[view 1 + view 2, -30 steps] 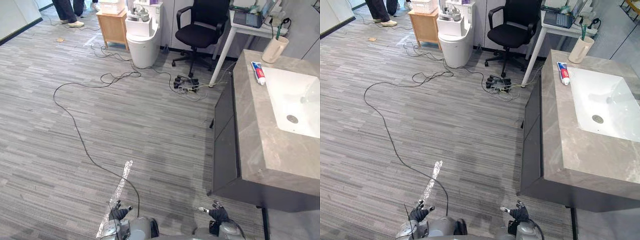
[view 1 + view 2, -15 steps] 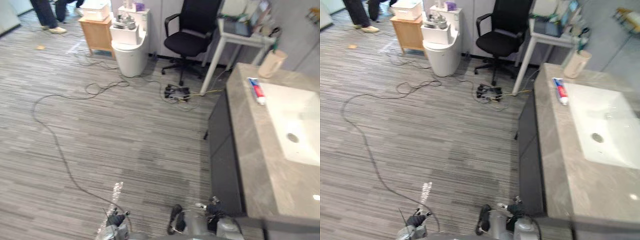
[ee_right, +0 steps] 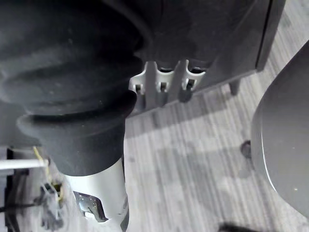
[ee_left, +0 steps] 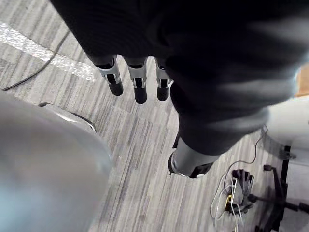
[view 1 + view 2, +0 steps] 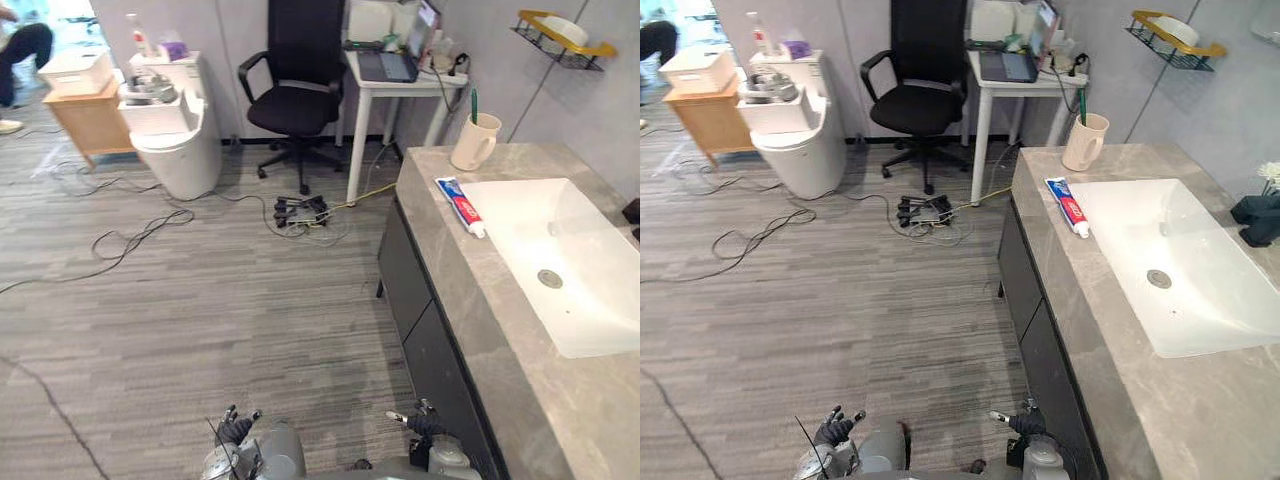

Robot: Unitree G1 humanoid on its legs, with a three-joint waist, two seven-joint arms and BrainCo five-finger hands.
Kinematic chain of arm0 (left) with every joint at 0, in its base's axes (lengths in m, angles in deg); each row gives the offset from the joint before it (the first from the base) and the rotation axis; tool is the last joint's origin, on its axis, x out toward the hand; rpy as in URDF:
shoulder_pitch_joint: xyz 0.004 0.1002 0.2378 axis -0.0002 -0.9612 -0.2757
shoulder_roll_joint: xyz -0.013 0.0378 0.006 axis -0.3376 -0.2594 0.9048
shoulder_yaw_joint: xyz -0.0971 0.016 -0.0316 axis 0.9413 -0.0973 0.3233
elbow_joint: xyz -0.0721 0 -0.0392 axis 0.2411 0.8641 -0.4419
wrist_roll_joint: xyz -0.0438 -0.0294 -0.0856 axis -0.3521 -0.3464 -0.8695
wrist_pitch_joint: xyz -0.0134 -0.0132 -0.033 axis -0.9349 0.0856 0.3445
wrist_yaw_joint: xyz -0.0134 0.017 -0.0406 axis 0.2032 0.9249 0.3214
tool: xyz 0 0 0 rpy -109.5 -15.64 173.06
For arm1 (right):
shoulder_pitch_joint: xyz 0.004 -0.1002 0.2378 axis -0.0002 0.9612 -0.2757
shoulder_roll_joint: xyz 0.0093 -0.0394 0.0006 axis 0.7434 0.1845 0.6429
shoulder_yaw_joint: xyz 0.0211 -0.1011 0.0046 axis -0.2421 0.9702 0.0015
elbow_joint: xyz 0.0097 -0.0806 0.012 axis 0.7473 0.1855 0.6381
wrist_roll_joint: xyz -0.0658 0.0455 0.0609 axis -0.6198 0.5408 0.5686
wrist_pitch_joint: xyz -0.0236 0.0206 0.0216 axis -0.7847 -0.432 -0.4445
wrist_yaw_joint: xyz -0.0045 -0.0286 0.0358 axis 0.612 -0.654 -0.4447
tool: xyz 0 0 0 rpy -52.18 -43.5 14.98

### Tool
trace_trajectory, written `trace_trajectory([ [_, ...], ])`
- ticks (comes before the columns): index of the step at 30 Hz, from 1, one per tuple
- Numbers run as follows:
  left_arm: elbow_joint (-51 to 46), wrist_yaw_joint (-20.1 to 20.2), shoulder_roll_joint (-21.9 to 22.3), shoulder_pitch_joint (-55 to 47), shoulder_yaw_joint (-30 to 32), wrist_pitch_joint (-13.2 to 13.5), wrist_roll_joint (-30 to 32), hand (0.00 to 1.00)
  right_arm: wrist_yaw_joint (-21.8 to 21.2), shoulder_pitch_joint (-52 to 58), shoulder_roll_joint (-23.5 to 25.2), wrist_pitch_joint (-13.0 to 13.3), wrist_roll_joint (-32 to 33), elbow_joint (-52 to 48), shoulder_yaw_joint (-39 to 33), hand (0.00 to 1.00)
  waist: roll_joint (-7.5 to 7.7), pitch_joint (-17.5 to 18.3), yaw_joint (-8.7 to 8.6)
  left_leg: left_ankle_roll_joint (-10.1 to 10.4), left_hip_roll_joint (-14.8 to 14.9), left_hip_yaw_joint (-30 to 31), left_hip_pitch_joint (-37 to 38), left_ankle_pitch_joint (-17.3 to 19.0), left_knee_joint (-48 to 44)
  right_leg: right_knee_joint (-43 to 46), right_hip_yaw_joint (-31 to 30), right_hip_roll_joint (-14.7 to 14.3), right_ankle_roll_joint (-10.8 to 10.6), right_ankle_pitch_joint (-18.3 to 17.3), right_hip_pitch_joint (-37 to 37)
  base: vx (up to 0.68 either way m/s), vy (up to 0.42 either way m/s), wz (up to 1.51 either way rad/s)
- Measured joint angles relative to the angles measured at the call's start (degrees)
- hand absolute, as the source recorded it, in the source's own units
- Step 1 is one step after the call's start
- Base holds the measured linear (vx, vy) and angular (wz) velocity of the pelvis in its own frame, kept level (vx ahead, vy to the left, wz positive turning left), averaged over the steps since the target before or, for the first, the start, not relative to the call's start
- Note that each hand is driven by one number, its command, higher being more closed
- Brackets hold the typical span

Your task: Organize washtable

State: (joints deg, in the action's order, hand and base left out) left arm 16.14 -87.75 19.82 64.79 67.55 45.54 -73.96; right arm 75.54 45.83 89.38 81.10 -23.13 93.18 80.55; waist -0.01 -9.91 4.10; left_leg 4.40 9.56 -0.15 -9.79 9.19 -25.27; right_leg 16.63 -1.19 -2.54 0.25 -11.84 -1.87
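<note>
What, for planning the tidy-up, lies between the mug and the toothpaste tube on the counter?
Nothing: only bare grey counter separates the mug from the toothpaste tube, as both eye views show.

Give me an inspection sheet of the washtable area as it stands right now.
Surface: grey stone washtable with a white sink set in it.
Job's things: toothpaste tube lying flat beside the sink; beige cup upright at the counter's far end, with a green toothbrush in it.
Clutter: dark item with white flowers on the counter beyond the sink; cannot tell what it is.
Hands: left hand and right hand hang low near the floor, fingers relaxed, holding nothing.
Cables: power strip with tangled leads on the floor.
Surroundings: black office chair, white desk with a laptop, wall shelf.
</note>
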Motion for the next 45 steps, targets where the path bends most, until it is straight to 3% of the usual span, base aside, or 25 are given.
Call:
trace_trajectory([
  [3, 1.09, 0.02, -1.84, 0.31, -0.03, 0.23, 0.20, 0.00, -0.65, 0.49, 0.07, -0.10, 0.00, 1.41, -0.55, 0.00, 2.69, 1.33, 0.02, -2.92, -2.64, -5.98, 0.95, 3.86, -1.53, 3.34, -2.63, 4.51, -3.27, -1.92, 1.55, 0.22, 0.376, -0.65],
  [4, 1.51, 0.01, -2.08, 0.80, -0.06, 0.22, 0.17, 0.00, -0.72, 0.52, 0.06, -0.11, 0.02, 1.39, -0.61, 0.00, 2.94, 1.37, 0.01, -3.41, -3.00, -6.93, 1.65, 4.66, -1.69, 5.44, -2.36, 5.07, -3.35, -1.96, 2.36, 0.19, 0.300, -0.64],
  [7, 3.86, -0.01, -3.01, 1.98, -0.20, -0.38, 0.28, 0.00, -1.32, 0.48, -0.11, -0.04, -0.03, 0.61, -0.73, 0.00, 3.23, 0.82, -0.07, -5.74, -3.74, -12.87, 7.87, 7.70, -1.48, 24.90, 0.27, 8.20, -2.55, -1.52, 9.92, 0.16, 0.215, -0.85],
  [8, 4.13, -0.02, -3.08, 1.87, -0.67, -0.39, 0.26, 0.00, -1.31, 0.43, -0.42, 0.05, -0.07, 0.25, -0.85, 0.00, 3.16, 0.78, -0.09, -5.97, -3.76, -15.21, 10.67, 8.87, -0.80, 30.37, 3.62, 9.63, -2.37, -1.74, 12.21, 0.11, 0.113, -0.78],
  [10, 4.29, 0.05, -3.32, 1.69, -1.90, -0.40, 0.31, 0.00, -1.39, 0.40, -0.44, 0.11, -0.15, 0.03, -0.88, 0.00, 3.10, 0.81, -0.30, -5.76, -3.65, -18.44, 14.69, 9.91, 1.70, 30.16, 11.98, 11.70, -1.93, -2.58, 14.34, 0.18, 0.121, -0.78],
  [14, 4.84, 0.10, -3.29, 1.57, -2.56, -0.65, 0.19, 0.00, -1.85, -0.34, -0.41, 0.12, -0.50, 0.15, -2.90, 0.00, 2.59, 0.82, -0.31, -4.21, -2.88, -24.06, 19.34, 9.95, 6.76, 15.71, 27.83, 11.11, -0.92, -2.26, 15.17, 0.28, 0.053, -0.80],
  [15, 4.92, 0.17, -3.50, 1.51, -3.49, -0.65, 0.25, 0.00, -2.20, -0.46, -0.41, 0.07, -1.05, 0.15, -2.98, 0.00, 2.47, 0.81, -0.40, -3.39, -2.79, -24.93, 20.35, 10.14, 7.79, 9.77, 30.01, 9.25, 0.25, -0.22, 14.97, 0.38, -0.011, -0.57],
  [16, 5.30, 0.51, -3.95, 1.50, -4.92, -0.66, 0.41, 0.00, -2.44, -0.30, -0.41, 0.14, -1.53, -0.13, -3.29, 0.00, 2.36, 0.74, -0.86, -2.37, -2.69, -24.46, 21.34, 10.72, 8.23, 4.96, 28.64, 7.39, 2.80, 4.37, 13.79, 0.42, -0.030, -0.35],
  [17, 5.52, 0.90, -3.85, 1.48, -4.99, -0.73, 0.87, 0.00, -2.44, -0.38, -0.42, 0.19, -1.77, -0.35, -3.63, 0.00, 2.23, 0.71, -1.19, -2.10, -2.43, -23.46, 21.84, 10.88, 8.16, 4.42, 28.51, 6.68, 6.04, 5.44, 13.03, 0.45, -0.059, 0.00],
  [18, 5.71, 1.49, -3.46, 1.59, -5.14, -0.73, 2.06, 0.00, -2.46, -0.75, -0.20, 0.13, -2.04, -0.28, -4.65, 0.00, 1.80, 0.89, -1.65, -0.96, -1.52, -21.21, 22.30, 10.23, 6.47, 4.62, 29.12, 6.13, 6.04, 3.95, 11.71, 0.51, -0.144, 0.14],
  [19, 5.36, 1.94, -3.12, 1.75, -5.09, -0.74, 2.46, 0.00, -2.45, -0.48, -0.16, 0.09, -2.14, -0.37, -4.64, 0.00, 0.89, 0.68, -1.82, 0.56, 0.53, -16.88, 19.41, 9.36, -3.29, 4.66, 29.37, 5.26, 5.81, 1.77, 9.48, 0.40, -0.133, 0.08],
  [20, 5.21, 2.05, -2.89, 1.77, -5.02, -0.73, 2.47, 0.00, -2.46, -0.44, -0.30, 0.09, -2.17, -0.45, -4.62, 0.00, 0.52, 0.57, -1.89, 0.72, 1.19, -15.96, 18.44, 9.22, -6.25, 4.49, 29.41, 4.89, 5.78, 1.48, 8.84, 0.35, -0.145, -0.06],
  [21, 4.70, 2.39, -2.38, 1.72, -4.26, -0.70, 2.46, 0.00, -4.41, -0.63, -1.46, -0.88, -2.77, -0.61, -2.45, 0.00, -1.22, 0.59, -1.49, 1.64, 3.81, -12.84, 13.68, 6.33, -19.22, 3.68, 29.22, 3.02, 6.16, 0.42, 6.58, 0.26, -0.056, -0.29],
  [22, 4.17, 2.52, -1.77, 1.67, -4.05, -0.69, 2.50, 0.00, -5.03, -1.32, -0.80, -1.27, -2.82, 0.12, -1.08, 0.00, -2.11, 0.21, -0.84, 1.48, 6.09, -10.34, 9.72, 4.77, -28.88, 2.90, 28.02, 1.25, 6.73, -0.28, 4.10, 0.31, -0.064, -0.47],
  [25, 2.24, 2.57, -1.46, 1.31, -4.59, -0.63, 2.51, 0.00, -5.10, -1.94, 0.13, -1.35, -2.15, 2.24, 1.54, 0.00, -2.01, -0.06, -0.04, 0.99, 7.54, -9.39, 4.85, 5.43, -35.77, 0.22, 23.72, -0.04, 6.75, -0.82, -0.58, 0.28, -0.004, -0.77],
  [27, 1.14, 2.51, -1.24, 1.04, -4.59, -0.52, 2.41, 0.00, -5.10, -2.19, 0.15, -2.12, -1.87, 2.61, 2.21, 0.00, -2.07, -0.12, 0.13, -0.14, 7.75, -8.99, 1.80, 6.30, -31.41, -1.05, 20.73, 0.00, 5.88, -0.42, -2.20, 0.20, 0.080, -0.76],
  [29, 0.42, 2.33, -0.83, 0.53, -4.68, -0.23, 2.34, 0.00, -5.09, -2.21, 0.15, -2.45, -1.55, 2.63, 2.26, 0.00, -2.17, -0.17, 0.14, -0.35, 5.68, -5.26, 0.84, 7.37, -18.99, -1.25, 16.75, 0.28, 4.50, -0.39, -2.91, 0.16, 0.214, -0.95],
  [31, -0.20, 1.99, -0.38, 0.22, -4.68, -0.13, 2.27, 0.00, -4.59, -2.18, 0.14, -2.18, -1.11, 2.43, 1.88, 0.00, -2.08, -0.13, 0.18, 0.00, 1.34, 4.43, 2.40, 7.30, -7.10, 0.05, 11.77, 0.54, 3.32, -1.32, -1.82, 0.09, 0.279, -1.25],
  [32, -0.20, 1.51, -0.23, -0.26, -4.82, 0.26, 2.10, 0.00, -3.78, -2.22, 0.13, -1.85, -1.12, 2.15, 1.65, 0.00, -2.22, -0.05, 0.16, 0.32, -1.07, 12.43, 3.90, 7.16, -1.49, 2.17, 7.99, 0.40, 2.22, -2.01, -0.44, 0.10, 0.330, -1.70],
  [33, 0.02, 1.18, -0.68, -0.49, -4.87, 0.24, 1.56, 0.00, -3.17, -2.20, 0.09, -1.43, -1.13, 2.05, 2.08, 0.00, -2.27, -0.06, 0.15, 2.66, -2.57, 13.05, 4.89, 5.95, -1.57, 4.17, 3.95, 0.41, 0.91, -2.72, 0.39, 0.09, 0.334, -1.56],
  [34, 0.32, 1.18, -1.15, -0.40, -5.11, 0.24, 1.64, 0.00, -3.19, -2.14, -0.35, -1.31, -1.19, 1.92, 2.16, 0.00, -1.98, 0.06, -0.19, 2.57, -2.69, 11.72, 5.15, 6.57, -1.36, 4.03, 2.75, 0.73, 0.44, -2.65, 0.55, 0.10, 0.290, -1.13],
  [37, 1.68, 1.29, -2.94, 0.08, -5.88, 0.32, 2.22, 0.00, -2.44, -0.14, 0.06, -1.09, -1.29, 1.75, 0.15, 0.00, 1.12, 1.79, -0.20, 0.46, -3.76, 4.98, 5.74, 8.47, -2.03, 1.83, -3.62, 2.27, -2.02, -1.24, 1.64, 0.11, 0.282, -0.93],
  [43, 6.16, 1.21, -3.83, 1.76, -6.92, 0.36, 2.72, 0.00, -2.54, 0.07, -0.05, -1.10, -1.41, 2.09, -0.59, 0.00, 1.40, 2.43, -0.29, -2.91, -6.79, -5.97, 9.56, 8.97, 0.90, 1.32, -12.79, 5.71, -6.49, 0.56, 4.17, 0.10, 0.220, -0.85],
  [45, 6.55, 1.18, -3.69, 2.00, -7.05, 0.34, 2.56, 0.00, -2.57, -0.28, -0.42, -1.13, -1.80, 2.44, -0.49, 0.00, 0.81, 2.67, -0.11, -3.43, -6.48, -9.11, 10.58, 8.78, 2.22, 2.25, -10.17, 6.36, -6.45, 2.00, 5.85, 0.02, 0.129, -0.77],
])
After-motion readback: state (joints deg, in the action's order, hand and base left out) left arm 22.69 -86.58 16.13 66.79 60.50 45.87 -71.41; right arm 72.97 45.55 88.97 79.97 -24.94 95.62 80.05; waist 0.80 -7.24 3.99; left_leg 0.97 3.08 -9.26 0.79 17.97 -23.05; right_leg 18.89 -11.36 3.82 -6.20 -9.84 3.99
